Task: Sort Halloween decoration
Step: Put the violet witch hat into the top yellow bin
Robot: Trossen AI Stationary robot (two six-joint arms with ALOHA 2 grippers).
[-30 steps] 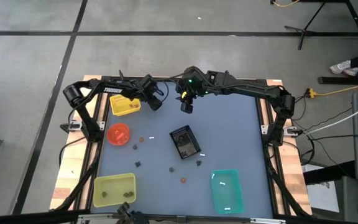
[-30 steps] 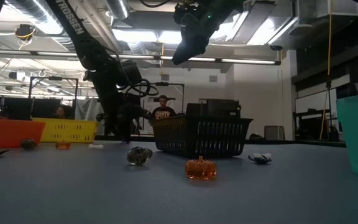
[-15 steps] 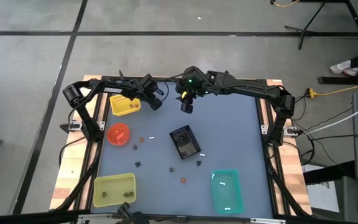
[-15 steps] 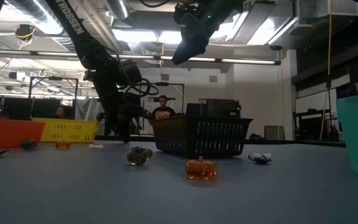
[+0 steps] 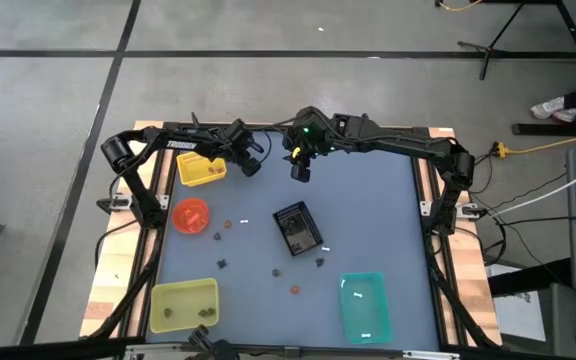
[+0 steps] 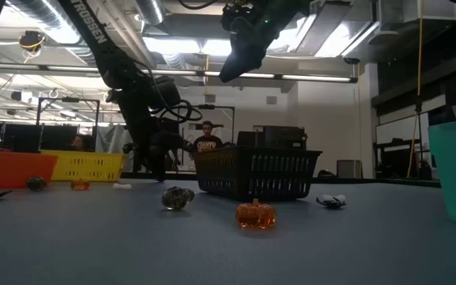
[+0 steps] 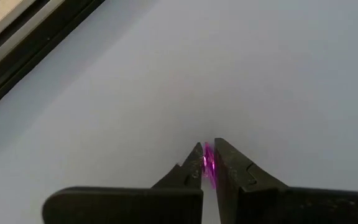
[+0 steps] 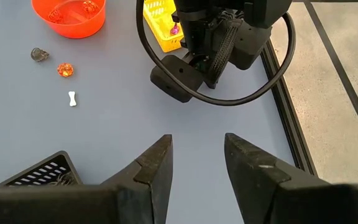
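Low view — blue-grey table (image 6: 370, 245), lit ceiling.

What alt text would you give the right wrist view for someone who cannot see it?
The right gripper hangs open over bare blue table, facing the left arm's gripper, shut on a tiny pink trinket by the yellow basket. Farther off are an orange bowl, a white bone and an orange pumpkin.

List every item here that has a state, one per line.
left gripper: shut on a tiny purple trinket, beside the yellow basket
right gripper: open, empty, above the table
black mesh basket: upright, mid-table
orange bowl: upright, holds trinkets
teal bin: upright, holds white trinkets
small orange pumpkin: upright, loose on the table
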